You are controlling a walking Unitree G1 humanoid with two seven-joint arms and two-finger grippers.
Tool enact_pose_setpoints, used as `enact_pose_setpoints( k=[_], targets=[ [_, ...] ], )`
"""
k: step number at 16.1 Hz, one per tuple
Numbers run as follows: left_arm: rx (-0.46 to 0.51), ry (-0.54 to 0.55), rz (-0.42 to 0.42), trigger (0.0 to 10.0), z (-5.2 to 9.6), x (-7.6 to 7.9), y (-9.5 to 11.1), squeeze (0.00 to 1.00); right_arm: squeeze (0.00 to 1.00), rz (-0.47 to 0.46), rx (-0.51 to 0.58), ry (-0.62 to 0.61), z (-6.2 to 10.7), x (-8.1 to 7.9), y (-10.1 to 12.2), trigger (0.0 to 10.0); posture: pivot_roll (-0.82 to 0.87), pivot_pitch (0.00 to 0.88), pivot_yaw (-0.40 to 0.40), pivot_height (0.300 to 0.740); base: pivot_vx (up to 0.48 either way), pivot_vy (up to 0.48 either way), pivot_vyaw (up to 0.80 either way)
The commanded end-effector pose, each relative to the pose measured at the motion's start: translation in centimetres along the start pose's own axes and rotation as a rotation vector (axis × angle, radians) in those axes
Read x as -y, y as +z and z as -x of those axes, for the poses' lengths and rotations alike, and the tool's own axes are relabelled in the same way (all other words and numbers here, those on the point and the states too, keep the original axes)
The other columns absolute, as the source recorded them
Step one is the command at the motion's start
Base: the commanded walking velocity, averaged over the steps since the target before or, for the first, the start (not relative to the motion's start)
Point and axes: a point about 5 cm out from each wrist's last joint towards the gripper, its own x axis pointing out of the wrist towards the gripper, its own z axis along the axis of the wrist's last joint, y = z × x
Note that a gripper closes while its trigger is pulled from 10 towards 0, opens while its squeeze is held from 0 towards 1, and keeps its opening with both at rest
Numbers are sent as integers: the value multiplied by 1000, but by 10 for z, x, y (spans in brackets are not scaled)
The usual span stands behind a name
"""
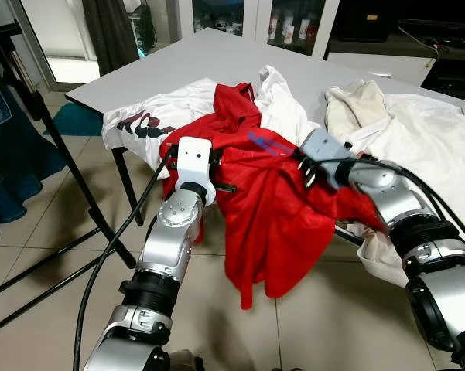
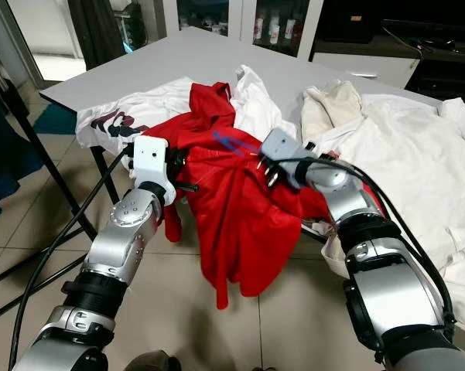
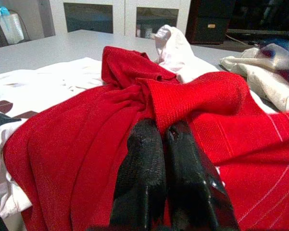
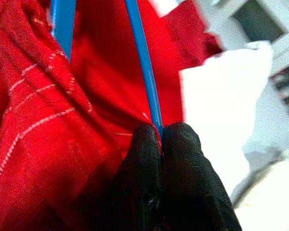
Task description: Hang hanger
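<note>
Left eye view: red shirt (image 1: pixel 275 209) hanging off the near edge of the grey table (image 1: pixel 217 58), lifted between both arms, white clothes (image 1: pixel 425 139) beside it. Left wrist view: left claw (image 3: pixel 164 132) clenched on a fold of red cloth. Right wrist view: right claw (image 4: pixel 161 132) pinching the blue hanger (image 4: pixel 144 62) against the shirt.

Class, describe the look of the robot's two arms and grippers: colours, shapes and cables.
Both arms are silver with rounded segments and black joint rings. The left arm ends in a white boxy wrist block, the right arm in a grey one. Black cables run alongside. The fingers are long, black and textured.
</note>
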Motion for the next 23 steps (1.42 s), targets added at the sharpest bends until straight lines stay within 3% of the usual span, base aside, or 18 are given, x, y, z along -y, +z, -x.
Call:
enact_pose_setpoints(
  k=[1, 4, 8, 10, 14, 17, 18, 19, 20, 21, 22, 23],
  targets=[
    [2, 7, -13, 10000, -1, -1, 0, 0, 0, -18, 25, -83, 5, 14, 5, 0, 128, 0, -8, 740, 0, 0, 0],
    [0, 0, -13, 10000, -1, 0, 0, 0, 0, -53, 42, -198, 2, 17, 10, 0, 127, 0, -5, 740, 0, 0, 0],
    [-1, -9, -14, 10000, -2, 1, 0, 0, 0, -294, 219, -339, 1, 28, 31, 0, 121, 0, -2, 740, 0, 0, 0],
    [1, -13, -13, 10000, -3, 4, 1, 0, 0, -365, 290, -326, -6, 15, 42, 0, 119, 0, -2, 740, 0, 0, 0],
    [4, -18, -10, 10000, -4, 6, 1, 0, 0, -407, 396, -263, -20, -15, 65, 0, 115, 0, -5, 740, 0, 0, 0],
    [5, -17, -10, 10000, -4, 6, 1, 0, 0, -495, 467, -311, -19, -9, 78, 0, 117, 0, -7, 740, 0, 0, 0],
    [5, -16, -9, 10000, -4, 6, 0, 0, 0, -528, 509, -348, -16, -2, 85, 3451, 119, 0, -9, 740, 0, 0, 0],
    [5, -15, -8, 10000, -4, 6, 0, 0, 0, -552, 531, -366, -14, 4, 88, 4863, 120, 0, -10, 740, 0, 0, 0],
    [4, -14, -8, 10000, -4, 6, 0, 0, 0, -591, 562, -393, -11, 13, 92, 8471, 121, 0, -11, 740, 0, 0, 0],
    [5, -13, -7, 10000, -4, 6, 0, 0, 0, -652, 560, -396, -9, 22, 91, 10000, 121, 0, -11, 740, 0, 0, 0],
    [5, -13, -7, 10000, -4, 6, 0, 0, 0, -672, 548, -387, -9, 25, 89, 10000, 121, 0, -11, 740, 0, 0, 0],
    [6, -11, -7, 10000, -4, 6, 0, 0, 0, -665, 505, -293, -13, 20, 84, 10000, 122, 0, -13, 740, 0, 0, 0]
  ],
)
